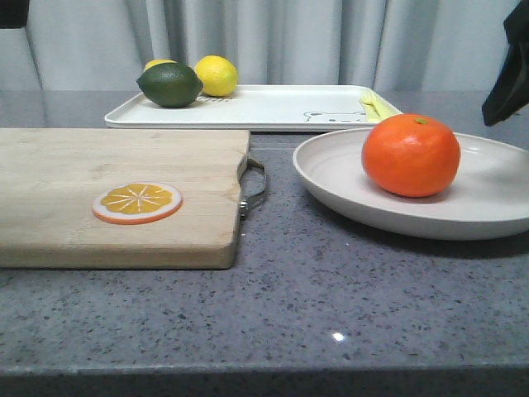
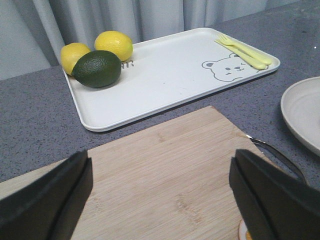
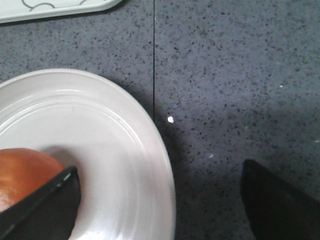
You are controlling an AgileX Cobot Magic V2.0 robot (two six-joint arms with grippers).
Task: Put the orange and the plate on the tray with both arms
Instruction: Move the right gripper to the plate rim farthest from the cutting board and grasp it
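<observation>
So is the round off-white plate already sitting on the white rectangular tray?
No, the round off-white plate rests on the grey countertop in front of the white rectangular tray, with the whole bright orange on it.

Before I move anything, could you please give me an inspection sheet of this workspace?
Surface: grey speckled countertop.
Job's things: orange sits in the plate; tray lies behind it.
Clutter: wooden cutting board with orange slice; two lemons, a lime and yellow cutlery on the tray.
Grippers: left gripper open over the board; right gripper open, jaws astride the plate's rim.
Cables: nothing seen.
Surroundings: grey curtain.
</observation>
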